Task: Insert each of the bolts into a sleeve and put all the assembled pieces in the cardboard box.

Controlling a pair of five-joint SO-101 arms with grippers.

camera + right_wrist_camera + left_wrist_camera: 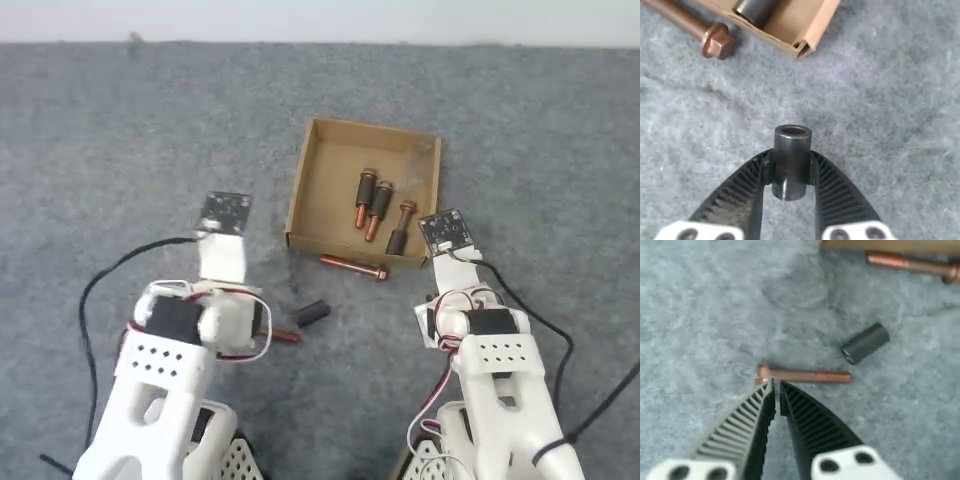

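Observation:
My left gripper [776, 386] is shut with nothing in it, its tips right at the head end of a copper bolt [802, 375] that lies on the grey carpet. A loose black sleeve [865, 343] lies just beyond that bolt, also seen from above as the sleeve [310, 312]. My right gripper [791, 159] is shut on another black sleeve [792, 137], held upright with its bore showing. A second loose bolt [353, 266] lies against the front wall of the cardboard box [300, 190]. Three bolt-and-sleeve pieces [375, 205] lie inside the box.
The left arm [190, 330] covers the head end of the near bolt from above. The right arm [480, 340] stands near the box's front right corner [805, 42]. Open carpet lies to the left of the box and behind it.

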